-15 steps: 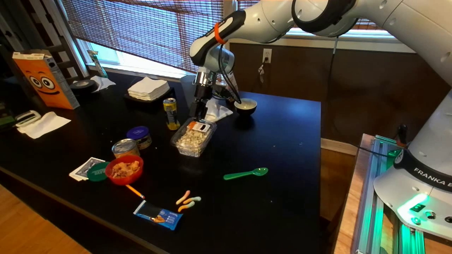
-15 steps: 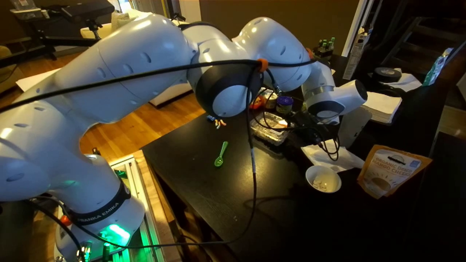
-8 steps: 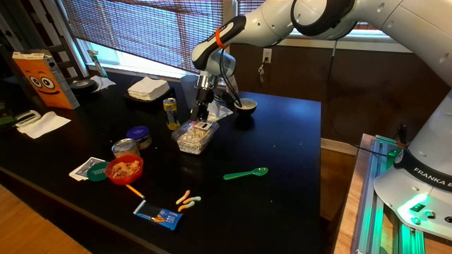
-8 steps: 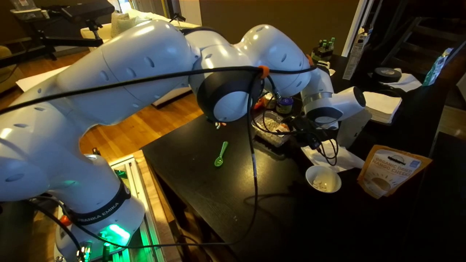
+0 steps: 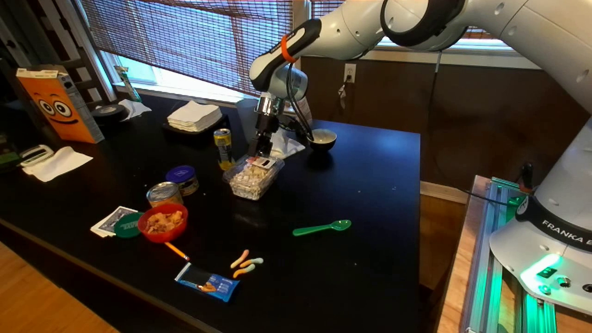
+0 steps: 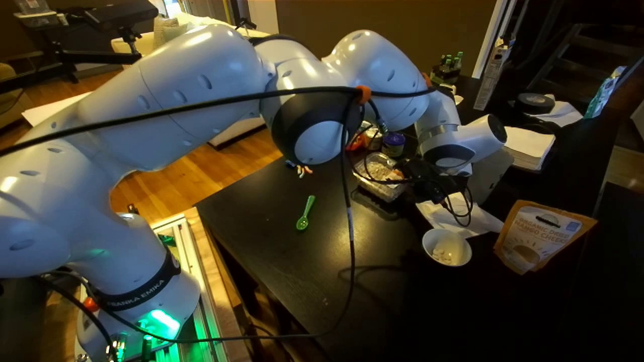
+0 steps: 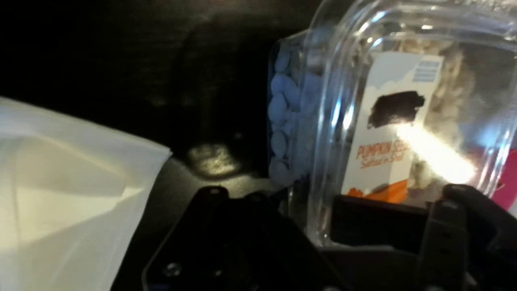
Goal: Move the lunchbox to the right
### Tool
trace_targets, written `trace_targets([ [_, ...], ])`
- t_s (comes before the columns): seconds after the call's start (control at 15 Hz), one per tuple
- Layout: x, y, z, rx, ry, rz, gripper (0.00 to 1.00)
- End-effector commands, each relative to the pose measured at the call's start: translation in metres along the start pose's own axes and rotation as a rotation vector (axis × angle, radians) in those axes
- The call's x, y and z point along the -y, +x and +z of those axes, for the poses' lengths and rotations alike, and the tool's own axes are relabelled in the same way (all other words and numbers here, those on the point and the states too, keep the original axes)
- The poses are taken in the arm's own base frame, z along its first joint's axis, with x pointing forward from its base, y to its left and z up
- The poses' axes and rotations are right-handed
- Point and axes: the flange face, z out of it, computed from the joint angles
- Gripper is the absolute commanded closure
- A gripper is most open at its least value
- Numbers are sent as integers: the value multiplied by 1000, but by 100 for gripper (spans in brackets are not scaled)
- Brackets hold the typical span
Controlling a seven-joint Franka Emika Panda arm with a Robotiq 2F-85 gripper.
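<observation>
The lunchbox is a clear plastic box with pale pumpkin seeds and a white and orange label. It shows in both exterior views [image 5: 252, 181] [image 6: 376, 189] and fills the upper right of the wrist view [image 7: 385, 155]. My gripper [image 5: 261, 149] is at the box's far end, also seen in an exterior view [image 6: 405, 170]. In the wrist view the gripper [image 7: 313, 212] has one finger outside the box wall and the other pad [image 7: 379, 221] over the lid, pinching the edge between them. The box is still on the table, with a dark reflection below it.
A yellow can [image 5: 224, 150] stands close beside the box. A white napkin [image 5: 284, 144] and a bowl [image 6: 447, 247] lie near the gripper. A green spoon [image 5: 322, 228], gummy worms [image 5: 245, 263], a red bowl [image 5: 163, 222] and jars [image 5: 181, 178] are on the table [image 5: 360, 273].
The lunchbox is now pinched at its edge by my gripper. It tilted and shifted slightly, then moved back a bit. Other objects have not moved.
</observation>
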Motion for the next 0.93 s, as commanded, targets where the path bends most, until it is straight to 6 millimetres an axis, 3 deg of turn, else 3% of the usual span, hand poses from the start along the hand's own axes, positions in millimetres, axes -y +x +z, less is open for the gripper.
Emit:
trace_targets([
  [0.0, 7, 3, -28, -34, -145, 40, 100],
  [0.2, 7, -2, -45, -41, -259, 59, 100],
  [0.73, 5, -59, -30, 148, -354, 100, 100],
  [0.87, 9, -72, -34, 169, -363, 108, 100],
])
